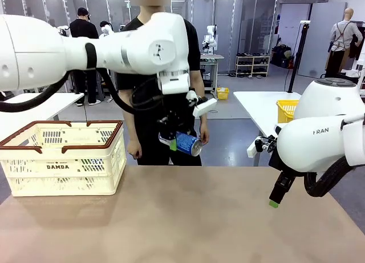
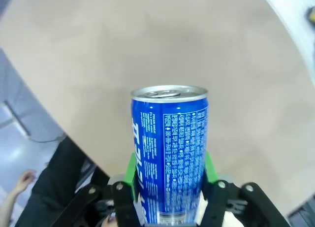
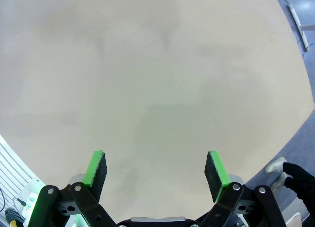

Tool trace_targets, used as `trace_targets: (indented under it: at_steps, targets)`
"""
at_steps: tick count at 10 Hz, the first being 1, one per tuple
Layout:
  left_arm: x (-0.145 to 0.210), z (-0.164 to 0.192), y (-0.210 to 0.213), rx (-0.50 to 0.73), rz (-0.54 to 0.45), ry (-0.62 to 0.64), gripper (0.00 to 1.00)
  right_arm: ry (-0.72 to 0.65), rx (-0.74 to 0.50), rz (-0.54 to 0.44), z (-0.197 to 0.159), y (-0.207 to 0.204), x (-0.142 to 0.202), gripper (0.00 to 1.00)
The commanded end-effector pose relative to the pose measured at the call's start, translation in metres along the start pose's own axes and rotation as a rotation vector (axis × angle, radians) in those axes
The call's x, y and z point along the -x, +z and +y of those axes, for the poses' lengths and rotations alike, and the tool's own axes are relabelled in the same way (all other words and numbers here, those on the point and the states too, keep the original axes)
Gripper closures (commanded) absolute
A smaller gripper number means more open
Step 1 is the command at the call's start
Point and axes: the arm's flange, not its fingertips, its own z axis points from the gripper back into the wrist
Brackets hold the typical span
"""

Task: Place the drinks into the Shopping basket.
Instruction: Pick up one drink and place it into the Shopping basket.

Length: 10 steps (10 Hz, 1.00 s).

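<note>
In the front view the left gripper (image 1: 178, 138) hung above the far edge of the tan table (image 1: 188, 217), its fingers pinching a blue drink can (image 1: 188, 144) that lay tilted in the air in front of a person in black (image 1: 165, 109) standing at the far side. The cream Shopping basket (image 1: 63, 160), marked DAMDA, sat on the table's left part, well apart from the can. The right gripper (image 1: 279, 195) hovered over the table's right side. In the left wrist view the green pads (image 2: 130, 169) clamped the blue can (image 2: 170, 153) on both sides, its silver top pointing away over the tabletop (image 2: 147, 45). In the right wrist view the right gripper (image 3: 155, 170) had its fingers (image 3: 95, 168) spread wide, nothing between them, above bare tabletop (image 3: 147, 74).
</note>
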Motion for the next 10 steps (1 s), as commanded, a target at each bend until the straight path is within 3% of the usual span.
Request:
trace_targets:
  at_steps: [1,9,10]
  targets:
    - [0.000,0.008,0.019,0.025,0.007,-0.004,1.00,-0.010,0.013,-0.005,0.001,0.000,0.000,0.00]
    - [0.002,-0.003,0.018,0.004,0.002,0.003,1.00,-0.010,0.013,-0.005,0.001,0.000,0.000,0.00]
    - [0.003,-0.002,0.013,0.012,0.001,0.005,0.43,-0.010,0.013,-0.005,0.001,0.000,0.000,0.00]
